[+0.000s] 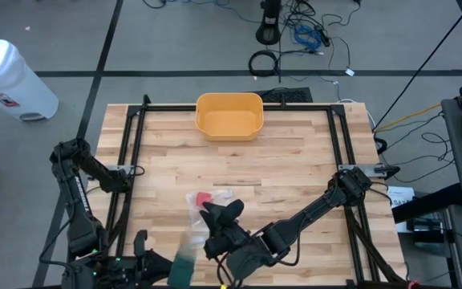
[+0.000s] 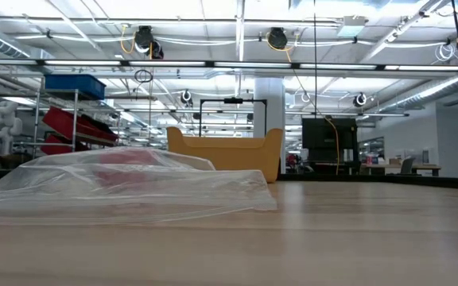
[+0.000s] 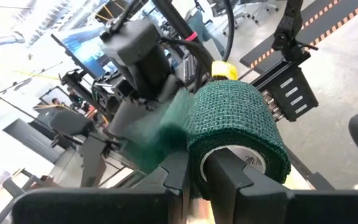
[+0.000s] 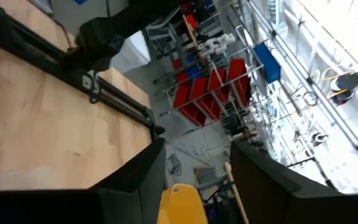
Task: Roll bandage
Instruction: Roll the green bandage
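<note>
Wooden counter [image 1: 295,160]: left end effector [image 3: 194,180] grips green mesh bandage roll [image 3: 238,127]; right end effector [image 4: 191,168] wide, empty, beside roll; loose tail unrolled.

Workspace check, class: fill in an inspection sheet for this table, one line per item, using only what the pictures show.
Surface: wooden table, black frame rails along its sides.
Job's things: green bandage roll held by the left tool at the table's near edge.
Clutter: clear plastic bag with something red inside; yellow bin at the far edge.
Grippers: left tool shut on the roll; right tool open, above the table by the bag.
Cables: loose cables on the floor beyond the table.
Surroundings: white bin on the floor; red shelving behind.
</note>
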You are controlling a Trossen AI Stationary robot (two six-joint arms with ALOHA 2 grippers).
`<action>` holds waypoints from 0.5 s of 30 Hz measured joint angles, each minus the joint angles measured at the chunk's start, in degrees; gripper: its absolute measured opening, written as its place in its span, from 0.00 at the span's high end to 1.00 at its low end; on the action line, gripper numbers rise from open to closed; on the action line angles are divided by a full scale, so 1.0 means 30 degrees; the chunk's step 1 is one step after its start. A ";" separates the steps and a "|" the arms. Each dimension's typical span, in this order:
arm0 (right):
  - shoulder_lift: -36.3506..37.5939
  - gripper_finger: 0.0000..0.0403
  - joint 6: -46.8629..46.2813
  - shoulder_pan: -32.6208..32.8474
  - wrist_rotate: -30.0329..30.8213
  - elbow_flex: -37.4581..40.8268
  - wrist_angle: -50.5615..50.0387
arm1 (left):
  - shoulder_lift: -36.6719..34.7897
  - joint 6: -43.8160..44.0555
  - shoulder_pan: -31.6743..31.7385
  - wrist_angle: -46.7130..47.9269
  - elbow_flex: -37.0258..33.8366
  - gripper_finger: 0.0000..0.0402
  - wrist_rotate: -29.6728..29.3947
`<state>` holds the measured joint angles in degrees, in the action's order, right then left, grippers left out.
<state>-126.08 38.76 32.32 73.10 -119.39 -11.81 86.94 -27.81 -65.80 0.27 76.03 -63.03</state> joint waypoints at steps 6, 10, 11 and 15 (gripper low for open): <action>0.0000 0.55 -0.2607 -0.0058 -0.0501 0.0000 -0.1888 | 0.0000 -0.0166 0.0000 -0.0503 0.0000 0.89 0.0235; 0.0000 0.51 -0.3935 -0.0021 -0.0458 0.0000 -0.2731 | 0.0000 -0.0372 0.0000 -0.0662 0.0000 0.89 0.0365; 0.0000 0.50 -0.4249 0.0063 -0.0441 0.0000 -0.2882 | 0.0000 -0.0372 0.0000 -0.0662 0.0000 0.89 0.0365; 0.0000 0.48 -0.5537 0.0737 -0.0407 0.0000 -0.3236 | 0.0000 -0.0357 0.0008 -0.0662 0.0000 0.89 0.0357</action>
<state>-126.08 22.15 34.53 71.88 -119.39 -21.52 86.94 -28.88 -65.78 -1.72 76.03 -61.95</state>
